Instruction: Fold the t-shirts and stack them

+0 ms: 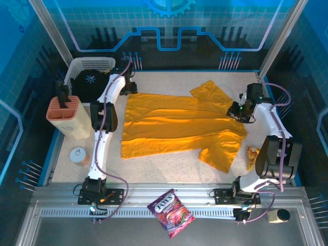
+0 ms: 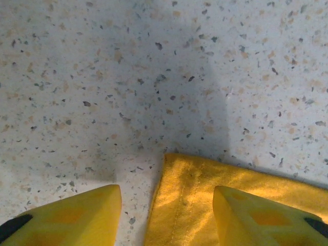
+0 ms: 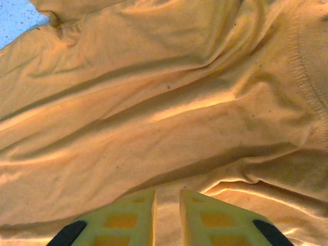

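Observation:
A golden-yellow t-shirt (image 1: 174,128) lies spread flat across the speckled table, its hem to the left and both sleeves to the right. My left gripper (image 1: 132,88) hovers at the shirt's far left hem corner. In the left wrist view this gripper (image 2: 166,192) is open, and the stitched corner of the t-shirt (image 2: 189,205) lies between its yellow fingers. My right gripper (image 1: 237,110) hovers over the shirt's right edge near the collar. In the right wrist view this gripper (image 3: 167,193) has its fingers drawn close together, with t-shirt (image 3: 154,102) fabric well below the narrow gap.
A white basket (image 1: 92,69) stands at the back left, beside a peach-and-cream container (image 1: 66,115) holding a black tool. A small round lid (image 1: 78,154) lies near the left arm. A purple snack packet (image 1: 170,212) rests on the front rail, and a small yellow packet (image 1: 252,156) lies by the right arm.

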Controlling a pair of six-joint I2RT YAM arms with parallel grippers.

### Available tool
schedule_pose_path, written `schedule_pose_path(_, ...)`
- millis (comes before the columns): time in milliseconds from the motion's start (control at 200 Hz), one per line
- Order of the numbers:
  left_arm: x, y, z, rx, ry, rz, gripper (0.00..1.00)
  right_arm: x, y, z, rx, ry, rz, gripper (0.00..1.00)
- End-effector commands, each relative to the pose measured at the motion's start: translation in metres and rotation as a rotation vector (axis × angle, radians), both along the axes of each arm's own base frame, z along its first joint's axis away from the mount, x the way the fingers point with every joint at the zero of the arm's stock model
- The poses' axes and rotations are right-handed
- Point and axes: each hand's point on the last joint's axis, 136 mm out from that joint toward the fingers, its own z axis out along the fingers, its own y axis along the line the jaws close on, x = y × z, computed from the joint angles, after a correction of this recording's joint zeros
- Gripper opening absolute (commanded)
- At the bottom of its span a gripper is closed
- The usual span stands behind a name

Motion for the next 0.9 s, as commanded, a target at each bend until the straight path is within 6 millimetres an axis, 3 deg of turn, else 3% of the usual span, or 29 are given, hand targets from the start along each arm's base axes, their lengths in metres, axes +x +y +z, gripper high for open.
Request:
schedule_pose_path(0, -0.012, -0.013, -0.015, -0.071, 0.08, -0.066, 0.55, -0.003, 0.001, 0.005, 0.027, -0.015, 0.002, 0.21)
schedule_pose_path(115, -0.019, -0.017, -0.021, -0.091, 0.116, -0.08, 0.6, 0.006, 0.002, 0.008, 0.037, -0.031, 0.009, 0.23)
schedule_pose_path(245, -0.024, -0.016, -0.025, -0.085, 0.139, -0.074, 0.6, 0.018, 0.002, 0.012, 0.044, -0.037, 0.016, 0.23)
schedule_pose_path(375, -0.027, -0.015, -0.028, -0.082, 0.153, -0.07, 0.39, 0.026, 0.005, 0.016, 0.053, -0.051, 0.02, 0.23)
schedule_pose_path(500, -0.027, -0.015, -0.027, -0.083, 0.153, -0.07, 0.25, 0.032, 0.007, 0.017, 0.064, -0.061, 0.023, 0.23)
schedule_pose_path(586, -0.028, -0.015, -0.027, -0.078, 0.155, -0.072, 0.09, 0.039, 0.008, 0.016, 0.07, -0.069, 0.031, 0.25)
schedule_pose_path(641, -0.027, -0.017, -0.025, -0.086, 0.145, -0.067, 0.0, 0.051, 0.008, 0.017, 0.074, -0.087, 0.049, 0.29)
schedule_pose_path(756, -0.024, -0.02, -0.011, -0.101, 0.085, -0.044, 0.0, 0.085, 0.0, 0.012, 0.032, -0.098, 0.095, 0.41)
schedule_pose_path(896, -0.021, -0.028, 0.029, -0.138, -0.002, -0.032, 0.0, 0.136, -0.01, -0.009, -0.008, -0.08, 0.148, 0.52)
